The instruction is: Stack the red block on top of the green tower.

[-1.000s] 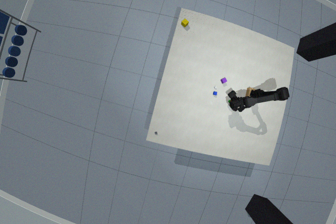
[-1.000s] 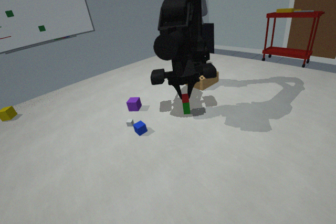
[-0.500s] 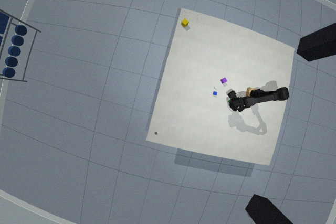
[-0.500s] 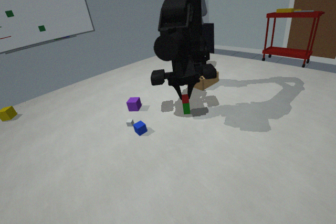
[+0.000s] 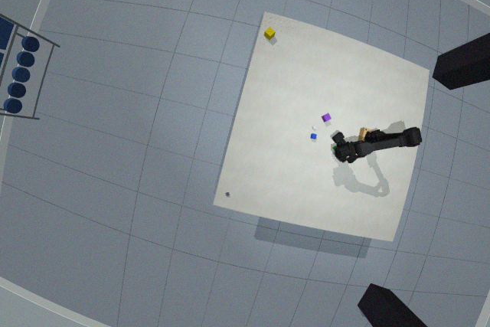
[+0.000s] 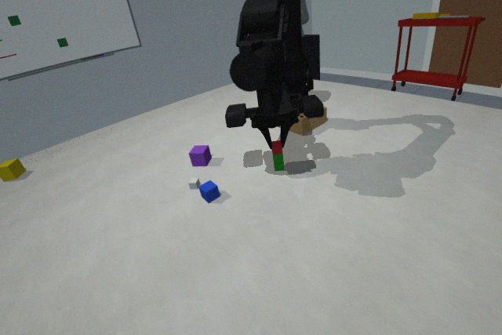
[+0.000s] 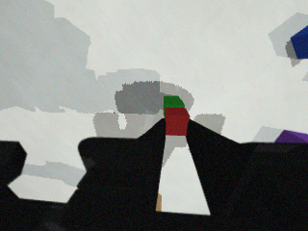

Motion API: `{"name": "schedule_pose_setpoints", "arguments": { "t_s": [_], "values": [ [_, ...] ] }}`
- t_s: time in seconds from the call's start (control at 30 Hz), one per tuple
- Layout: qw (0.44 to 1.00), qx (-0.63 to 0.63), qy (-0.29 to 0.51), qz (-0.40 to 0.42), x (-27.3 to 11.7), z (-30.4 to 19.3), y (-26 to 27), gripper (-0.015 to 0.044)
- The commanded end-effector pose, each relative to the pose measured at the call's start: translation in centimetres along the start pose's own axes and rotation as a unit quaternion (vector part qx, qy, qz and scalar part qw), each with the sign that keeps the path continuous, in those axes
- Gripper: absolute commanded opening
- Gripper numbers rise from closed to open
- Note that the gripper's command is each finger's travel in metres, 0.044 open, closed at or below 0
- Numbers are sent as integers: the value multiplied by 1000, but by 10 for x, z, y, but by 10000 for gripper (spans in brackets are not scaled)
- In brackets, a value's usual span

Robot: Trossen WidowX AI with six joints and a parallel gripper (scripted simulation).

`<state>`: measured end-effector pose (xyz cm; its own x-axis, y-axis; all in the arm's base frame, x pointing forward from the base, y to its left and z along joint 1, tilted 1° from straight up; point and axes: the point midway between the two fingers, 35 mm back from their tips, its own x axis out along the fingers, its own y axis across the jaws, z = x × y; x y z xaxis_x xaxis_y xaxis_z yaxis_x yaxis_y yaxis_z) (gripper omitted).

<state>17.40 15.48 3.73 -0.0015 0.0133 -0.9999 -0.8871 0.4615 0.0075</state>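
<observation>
Jaws [image 6: 275,143] clamped on the red block [image 6: 277,147], which sits right on top of the green tower [image 6: 278,162] on the desk [image 6: 283,262], purple cube [image 6: 199,155] off beside it.

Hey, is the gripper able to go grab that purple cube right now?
Probably not yet: the gripper is shut on the red block above the green tower. The purple cube sits nearby with nothing between.

The arm [image 6: 275,39] is matte black throughout, built of bulky, boxy links with rounded joint housings. Two stubby black cylinders jut sideways just above the claw [image 6: 277,143], whose two thin black fingers taper to points. Its base [image 6: 310,122] is a tan block.
</observation>
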Motion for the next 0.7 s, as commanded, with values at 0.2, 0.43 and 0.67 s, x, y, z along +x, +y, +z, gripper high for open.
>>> {"name": "schedule_pose_setpoints", "arguments": {
  "t_s": [0.2,0.43,0.67],
  "values": [
    [1000,0,0,0,0,0,0,210],
    [1000,0,0,0,0,0,0,394],
    [1000,0,0,0,0,0,0,440]
  ]
}}
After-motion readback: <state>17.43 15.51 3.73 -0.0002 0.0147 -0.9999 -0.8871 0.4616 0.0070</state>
